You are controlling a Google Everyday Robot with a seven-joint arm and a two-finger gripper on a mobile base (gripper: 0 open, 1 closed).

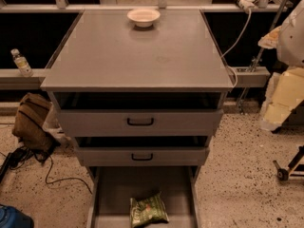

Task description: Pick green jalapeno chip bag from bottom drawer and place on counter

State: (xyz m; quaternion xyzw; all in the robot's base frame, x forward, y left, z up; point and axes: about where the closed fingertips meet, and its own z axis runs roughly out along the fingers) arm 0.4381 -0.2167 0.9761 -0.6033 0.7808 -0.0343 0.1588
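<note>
Green jalapeno chip bag (148,210) in bottom drawer (118,189), end effector at far right.

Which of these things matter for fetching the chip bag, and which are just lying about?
For the job: chip bag; bottom drawer; counter; gripper, far right, beside the cabinet.
Lying about: bowl; bottle; brown bag; cable.

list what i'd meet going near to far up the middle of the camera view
green jalapeno chip bag in the bottom drawer → middle drawer → top drawer → counter → white bowl; the gripper is off to the right
</note>
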